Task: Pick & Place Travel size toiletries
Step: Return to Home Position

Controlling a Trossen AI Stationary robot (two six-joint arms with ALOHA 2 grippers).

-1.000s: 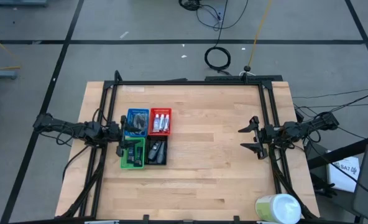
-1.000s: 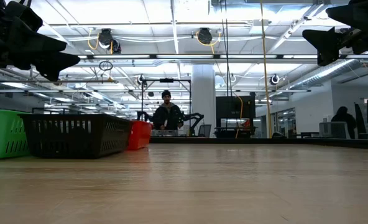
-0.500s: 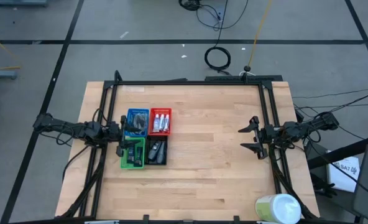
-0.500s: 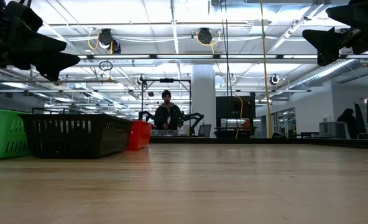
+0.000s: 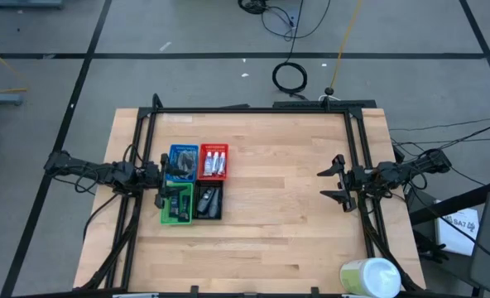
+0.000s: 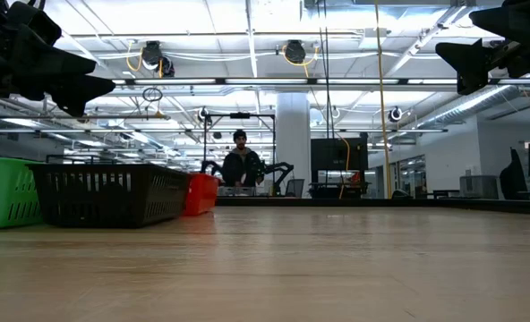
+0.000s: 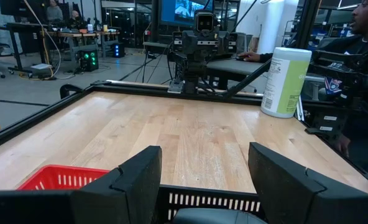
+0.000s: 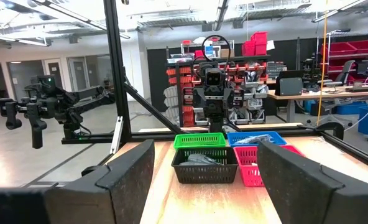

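Observation:
The travel size toiletries lie in four small trays at the table's left. White tubes (image 5: 213, 161) fill the red tray (image 5: 213, 148). Clear packs lie in the blue tray (image 5: 181, 150), dark packs in the green tray (image 5: 164, 207) and the black tray (image 5: 208, 216). My left gripper (image 5: 160, 178) hangs open over the trays' left side, pointing level toward the table's right (image 7: 202, 180). My right gripper (image 5: 332, 182) stands open at the table's right side, raised and facing the trays (image 8: 206, 174). Neither has anything between its fingers.
A big pale green-white cylinder (image 5: 371, 277) stands at the near right corner, also in the left wrist view (image 7: 285, 81). A black frame (image 5: 253, 109) runs round the table. Bare wood (image 5: 270, 215) lies between the trays and my right gripper. A person (image 6: 240, 165) is beyond the far edge.

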